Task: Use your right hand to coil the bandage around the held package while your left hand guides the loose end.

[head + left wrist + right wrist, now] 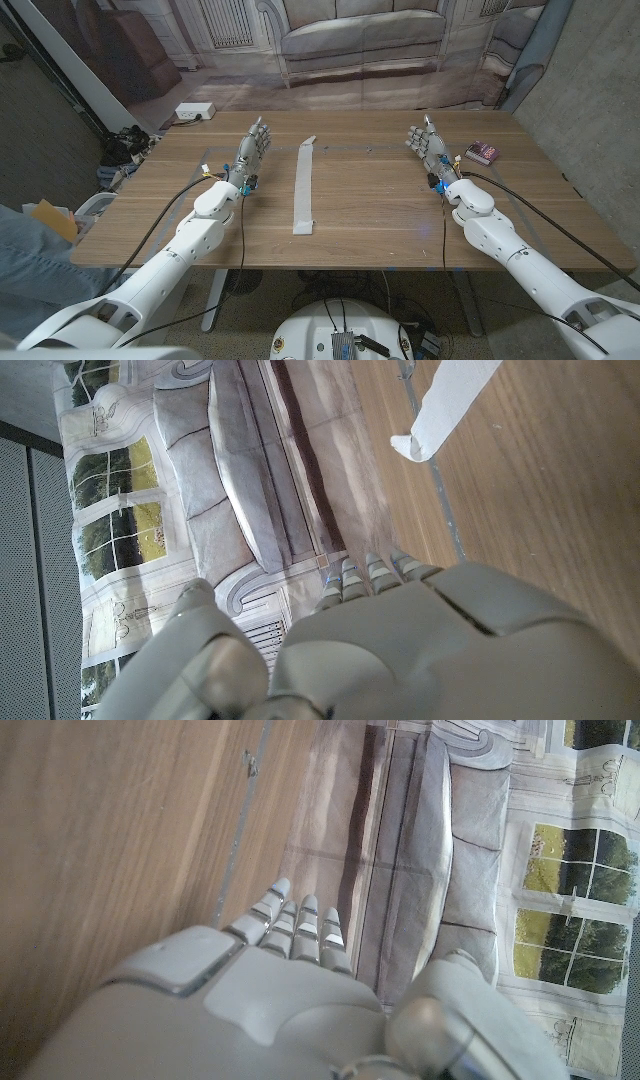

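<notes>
Bandage (304,187) lies flat, unrolled strip at table (380,215) centre, between both hands, well apart from each. Left hand (250,151) empty, fingers extended. Right hand (431,146) same, holds nothing. Package (483,153) near right hand. Bandage probably light, limp, floppy; pinch near end.

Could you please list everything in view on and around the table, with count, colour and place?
bandage: one, white, laid out straight in a strip at the table's middle, between the hands.
package: one, dark reddish, far right part of the table, beyond the right hand.
power strip: one, white, on the table at the far left corner.
table: one, wooden.
person: one, blue sleeve at the left edge.
left hand: grey, holding nothing, left of the bandage.
right hand: grey, holding nothing, right of the bandage.
</notes>
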Available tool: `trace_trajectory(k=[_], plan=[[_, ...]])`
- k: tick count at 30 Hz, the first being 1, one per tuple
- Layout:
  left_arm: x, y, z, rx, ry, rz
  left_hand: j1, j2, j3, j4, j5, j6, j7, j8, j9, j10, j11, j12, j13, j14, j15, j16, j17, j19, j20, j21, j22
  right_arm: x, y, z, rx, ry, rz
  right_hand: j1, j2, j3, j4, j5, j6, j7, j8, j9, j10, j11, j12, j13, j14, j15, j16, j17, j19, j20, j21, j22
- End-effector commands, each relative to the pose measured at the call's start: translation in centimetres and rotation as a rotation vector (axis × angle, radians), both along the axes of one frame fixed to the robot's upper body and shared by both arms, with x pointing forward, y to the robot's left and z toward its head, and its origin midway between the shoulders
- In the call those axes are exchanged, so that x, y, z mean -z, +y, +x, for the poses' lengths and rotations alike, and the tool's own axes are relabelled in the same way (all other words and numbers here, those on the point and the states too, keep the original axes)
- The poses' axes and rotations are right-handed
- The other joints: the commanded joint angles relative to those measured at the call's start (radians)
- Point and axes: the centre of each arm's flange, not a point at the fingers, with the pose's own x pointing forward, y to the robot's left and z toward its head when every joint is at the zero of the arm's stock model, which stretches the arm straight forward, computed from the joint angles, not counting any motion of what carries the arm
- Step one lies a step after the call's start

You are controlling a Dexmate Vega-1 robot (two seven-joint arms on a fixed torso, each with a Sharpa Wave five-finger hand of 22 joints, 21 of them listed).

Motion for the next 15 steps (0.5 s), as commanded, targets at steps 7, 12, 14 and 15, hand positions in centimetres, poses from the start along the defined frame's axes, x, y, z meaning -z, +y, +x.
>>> trace_trajectory(k=[7, 12, 14, 15], plan=[[-0.7, -0.3, -0.2, 0.004, -0.011, 0.021, 0.012, 0.001, 0.005, -0.002, 0.005, -0.007, 0.001, 0.003, 0.004, -0.006, -0.004, 0.003, 0.002, -0.009, 0.003, 0.004, 0.002, -0.008, 0.0, 0.005, 0.005, -0.5, -0.1, -0.9, 0.015, -0.026, -0.021, 0.011, 0.0, 0.0, 0.004, 0.006, 0.01, -0.001, 0.005, 0.003, 0.01, -0.002, 0.005, 0.005, 0.01, -0.003, 0.006, 0.004, 0.009, -0.023, -0.001, 0.003], [-1.3, -0.5, -0.2, 0.007, -0.014, 0.04, 0.015, 0.002, 0.005, -0.003, 0.005, -0.007, -0.001, 0.002, 0.004, -0.006, -0.005, 0.002, 0.002, -0.008, 0.004, 0.004, 0.002, -0.008, 0.0, 0.004, 0.005, -0.9, -0.3, -1.4, 0.031, -0.049, -0.038, 0.013, 0.001, 0.001, 0.002, 0.006, 0.011, -0.005, 0.005, 0.003, 0.014, 0.0, 0.006, 0.005, 0.012, -0.004, 0.006, 0.004, 0.011, -0.023, -0.003, 0.003], [-1.4, -0.5, -0.3, 0.003, -0.018, 0.037, 0.017, 0.002, 0.005, -0.004, 0.005, -0.006, -0.002, 0.002, 0.004, -0.005, -0.006, 0.002, 0.002, -0.008, 0.003, 0.004, 0.002, -0.012, 0.001, 0.002, 0.005, -1.0, -0.6, -1.7, 0.042, -0.053, -0.044, 0.015, 0.002, 0.002, 0.001, 0.006, 0.011, -0.007, 0.005, 0.003, 0.016, -0.006, 0.006, 0.005, 0.014, -0.005, 0.007, 0.003, 0.013, -0.024, -0.003, 0.003], [-1.5, -0.5, -0.3, 0.002, -0.021, 0.039, 0.017, 0.002, 0.005, -0.004, 0.005, -0.006, -0.002, 0.002, 0.004, -0.005, -0.006, 0.002, 0.002, -0.008, 0.003, 0.003, 0.002, -0.012, 0.001, 0.002, 0.005, -1.0, -0.8, -1.8, 0.048, -0.054, -0.044, 0.015, 0.002, 0.002, 0.001, 0.006, 0.012, -0.007, 0.006, 0.003, 0.016, -0.006, 0.006, 0.005, 0.015, -0.006, 0.007, 0.003, 0.013, -0.023, -0.004, 0.003]])
